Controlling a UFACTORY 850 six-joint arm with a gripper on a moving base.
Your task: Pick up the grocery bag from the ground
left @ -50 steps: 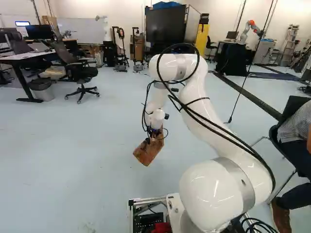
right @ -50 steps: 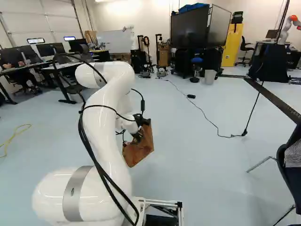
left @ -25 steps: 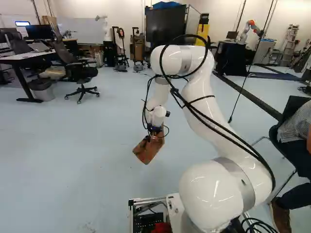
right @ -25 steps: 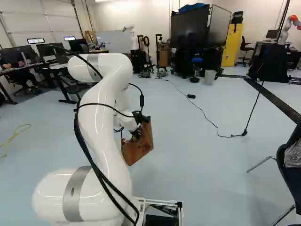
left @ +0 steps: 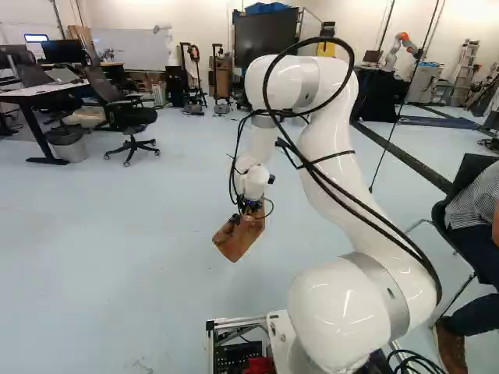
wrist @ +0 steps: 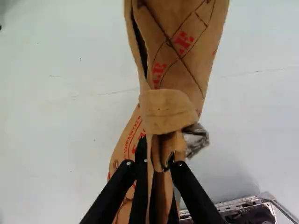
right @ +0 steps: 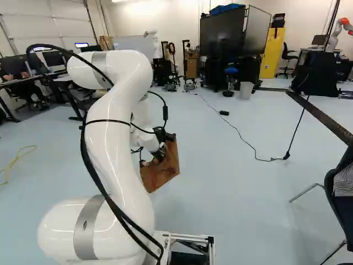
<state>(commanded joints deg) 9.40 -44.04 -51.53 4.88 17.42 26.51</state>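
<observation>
Where the left base view begins at its left, a bin point(left: 70, 149) stands beside a desk leg point(left: 40, 139); contents not discernible. Bag point(left: 237, 242): tilted, held above the floor near the middle, its lower end angled leftward. A dark slit runs along one side; crinkled silvery material point(wrist: 196, 140) shows beside the fold, inside or outside cannot be told. Farther right, per the right base view, a pale bin point(right: 246, 90) stands well beyond the bag. Gripper point(right: 160, 153): clamped on the bag's folded top, one finger each side. Arm point(left: 331, 156): raised, bent at the elbow, forearm slanting down to the bag.
</observation>
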